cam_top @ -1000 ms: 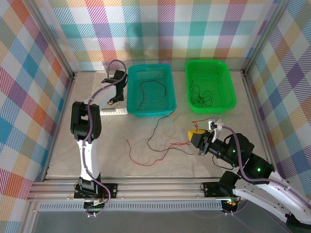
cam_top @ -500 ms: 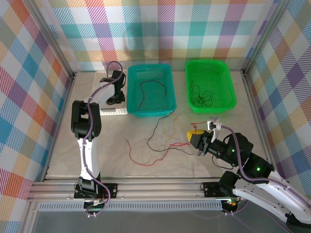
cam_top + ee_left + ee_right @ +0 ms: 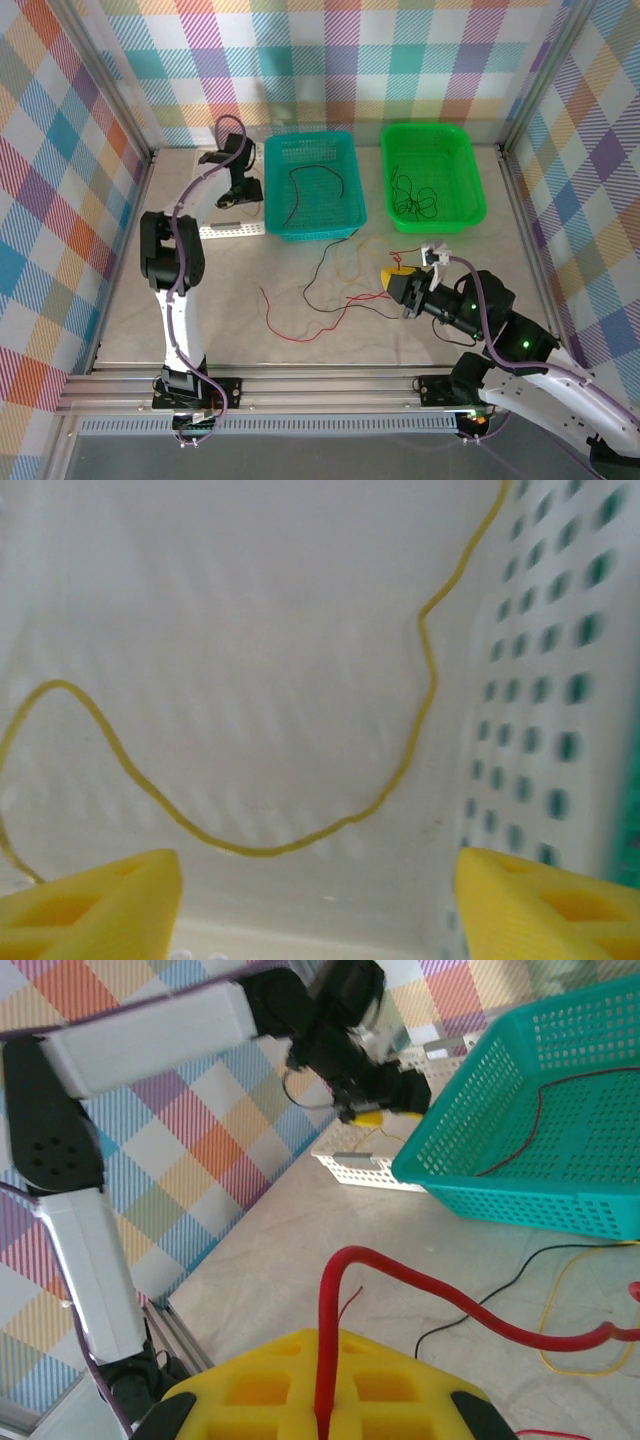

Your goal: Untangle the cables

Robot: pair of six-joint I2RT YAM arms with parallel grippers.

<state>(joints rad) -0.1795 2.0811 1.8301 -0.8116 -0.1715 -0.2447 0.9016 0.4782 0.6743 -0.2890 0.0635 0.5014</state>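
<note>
1. Nearest the arm bases, the right claw (image 3: 397,282) is pressed together on a red cable (image 3: 326,1340). In the wrist view, the strand rises straight out of the seam between its yellow pads (image 3: 400,1380), then curves off to the right.
2. Just left of it, the loose cables (image 3: 320,300) sprawl across the tabletop (image 3: 220,310): a red loop (image 3: 300,336), a thin black strand (image 3: 325,262) and a pale yellow one (image 3: 350,268), all crossing one another.
3. Farther back on the left, the left claw (image 3: 236,200) hangs over the white basket (image 3: 232,231), just beside the teal basket (image 3: 306,150). Its yellow fingers (image 3: 90,900) stand wide apart with nothing between them.
4. Below it, a yellow cable (image 3: 250,850) lies in a slack curve on the white basket's floor.
5. In the teal basket lies a red strand (image 3: 540,1120).
6. To the right, the green basket (image 3: 433,135) holds a small knot of black cables (image 3: 415,200).
</note>
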